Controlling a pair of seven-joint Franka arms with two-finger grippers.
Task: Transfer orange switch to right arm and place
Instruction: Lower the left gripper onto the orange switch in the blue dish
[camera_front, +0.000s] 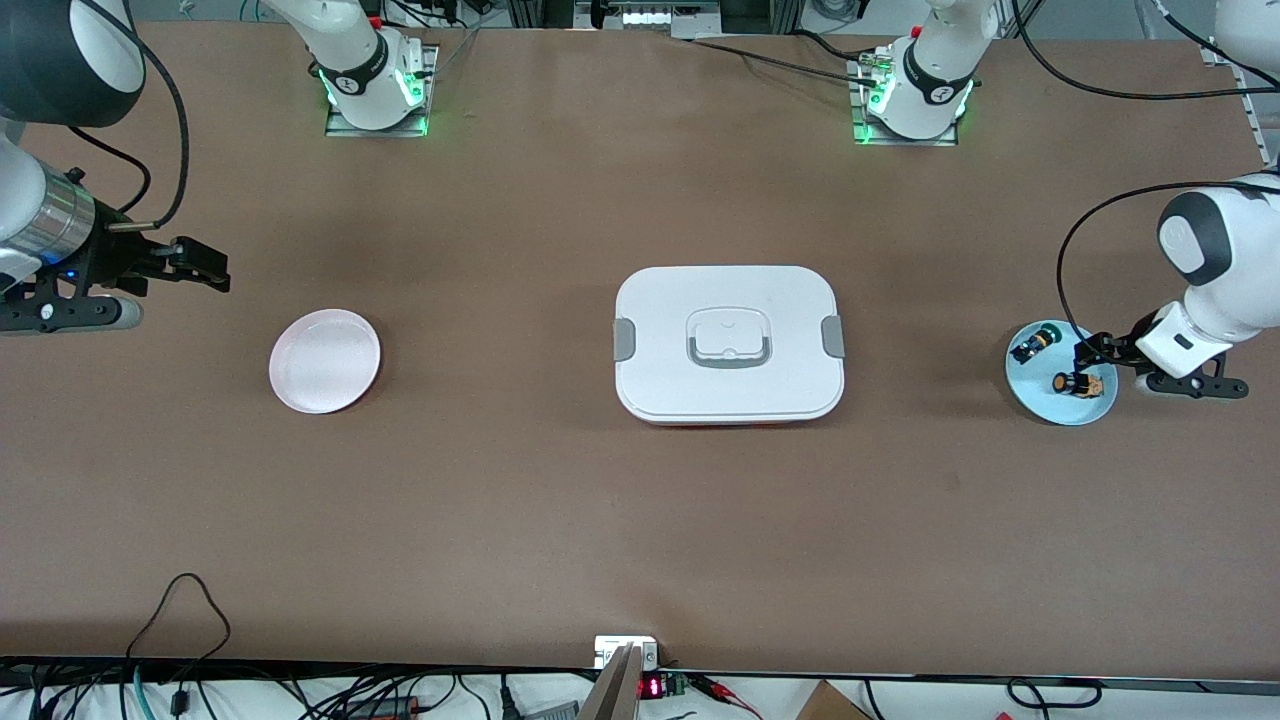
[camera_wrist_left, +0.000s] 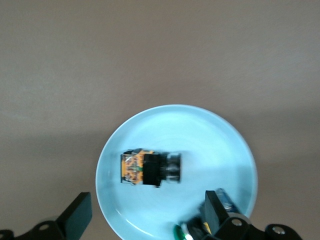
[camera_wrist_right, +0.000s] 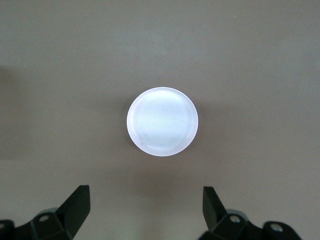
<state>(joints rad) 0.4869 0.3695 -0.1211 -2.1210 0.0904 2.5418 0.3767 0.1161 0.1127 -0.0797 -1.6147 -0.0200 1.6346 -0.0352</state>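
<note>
- Presently the orange switch (camera_front: 1076, 382) lies on its side in the blue plate (camera_front: 1052, 408), toward the left arm's end of the counter (camera_front: 560, 520).
- Left end effector (camera_front: 1090, 355) hangs over that plate, fingers wide, empty.
- Right end effector (camera_front: 205, 268) waits wide open near the white plate (camera_front: 324, 361).

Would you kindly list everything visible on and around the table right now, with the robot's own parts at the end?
Orange switch: one, black with orange end, lying on the blue plate.
Green switch: one, black with green cap, on the same plate, farther from the front camera.
Blue plate: one, light blue, at the left arm's end.
Pink plate: one, pale pink, toward the right arm's end.
Lidded container: one, white with grey latches, mid-table.
Left gripper: open, over the blue plate.
Right gripper: open, waiting up near the pink plate.
</note>
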